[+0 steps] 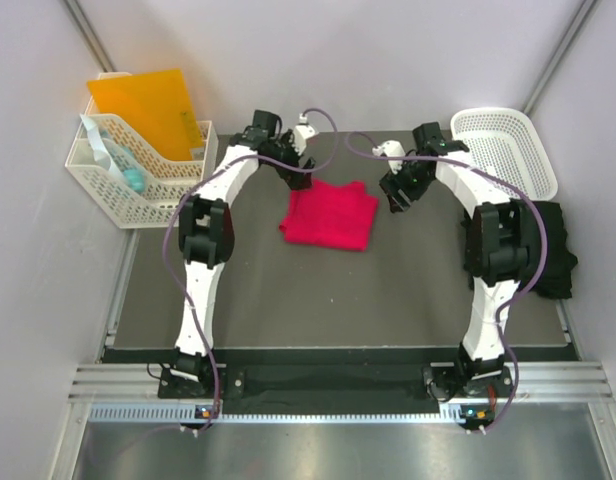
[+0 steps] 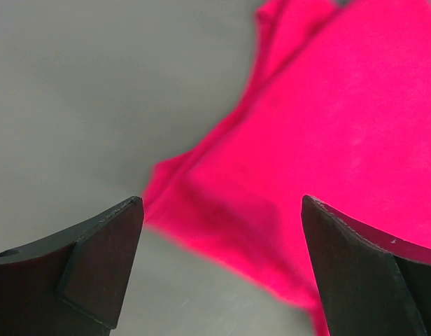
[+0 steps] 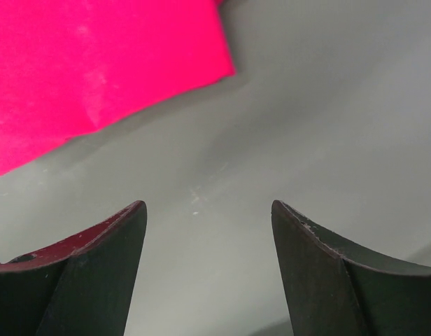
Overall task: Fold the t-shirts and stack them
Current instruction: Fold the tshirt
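A folded pinkish-red t-shirt (image 1: 330,214) lies on the grey table between the two arms. Its cloth fills the upper right of the left wrist view (image 2: 327,140), with a sleeve corner reaching toward the fingers. My left gripper (image 1: 300,176) hangs open just above the shirt's far left corner, nothing between its fingers (image 2: 221,210). My right gripper (image 1: 396,196) is open too, over bare table just right of the shirt (image 3: 96,63), holding nothing (image 3: 208,213). A black t-shirt (image 1: 554,250) lies crumpled at the table's right edge, beside the right arm.
A white lattice basket (image 1: 508,150) stands at the back right. At the back left a white rack (image 1: 138,180) holds an orange folder (image 1: 148,110) and other items. Grey walls close in on the table at both sides and behind.
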Motion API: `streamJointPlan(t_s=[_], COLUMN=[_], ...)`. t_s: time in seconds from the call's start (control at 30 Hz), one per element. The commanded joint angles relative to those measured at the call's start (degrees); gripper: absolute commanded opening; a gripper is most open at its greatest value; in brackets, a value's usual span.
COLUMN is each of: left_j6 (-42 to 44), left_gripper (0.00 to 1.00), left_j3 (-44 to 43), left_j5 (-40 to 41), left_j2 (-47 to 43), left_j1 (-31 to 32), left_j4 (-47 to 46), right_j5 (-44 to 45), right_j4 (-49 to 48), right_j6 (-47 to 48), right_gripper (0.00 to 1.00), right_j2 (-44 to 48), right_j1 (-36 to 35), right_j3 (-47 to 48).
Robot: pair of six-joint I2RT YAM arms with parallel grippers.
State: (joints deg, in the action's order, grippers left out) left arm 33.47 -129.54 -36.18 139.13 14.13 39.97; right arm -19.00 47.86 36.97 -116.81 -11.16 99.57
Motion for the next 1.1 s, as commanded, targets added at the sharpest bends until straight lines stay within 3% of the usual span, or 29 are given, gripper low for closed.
streamJointPlan(t_s=[0.0, 0.4, 0.93, 1.07], left_j6=[1.07, -2.10, 0.10, 0.01], left_gripper=[0.99, 0.99, 0.99, 0.94], left_j3=[-2.47, -3.18, -5.38, -5.38], left_j5=[-4.68, 0.68, -1.52, -1.17], left_j2=[0.00, 1.76, 5.27, 5.45], left_j1=[1.42, 1.43, 1.34, 1.34], left_j4=[-0.32, -6.39, -2.00, -2.70], right_j5=[-5.78, -8.59, -8.42, -8.24], right_j4=[2.24, 2.42, 2.07, 1.80], right_j6=[-0.32, -1.29, -0.85, -1.02], right_gripper=[0.71, 0.68, 0.63, 0.61], right_j2=[2.30, -0.69, -0.70, -0.78], right_j1=[0.44, 0.52, 0.43, 0.43], right_j3=[3.26, 6.43, 6.60, 6.60])
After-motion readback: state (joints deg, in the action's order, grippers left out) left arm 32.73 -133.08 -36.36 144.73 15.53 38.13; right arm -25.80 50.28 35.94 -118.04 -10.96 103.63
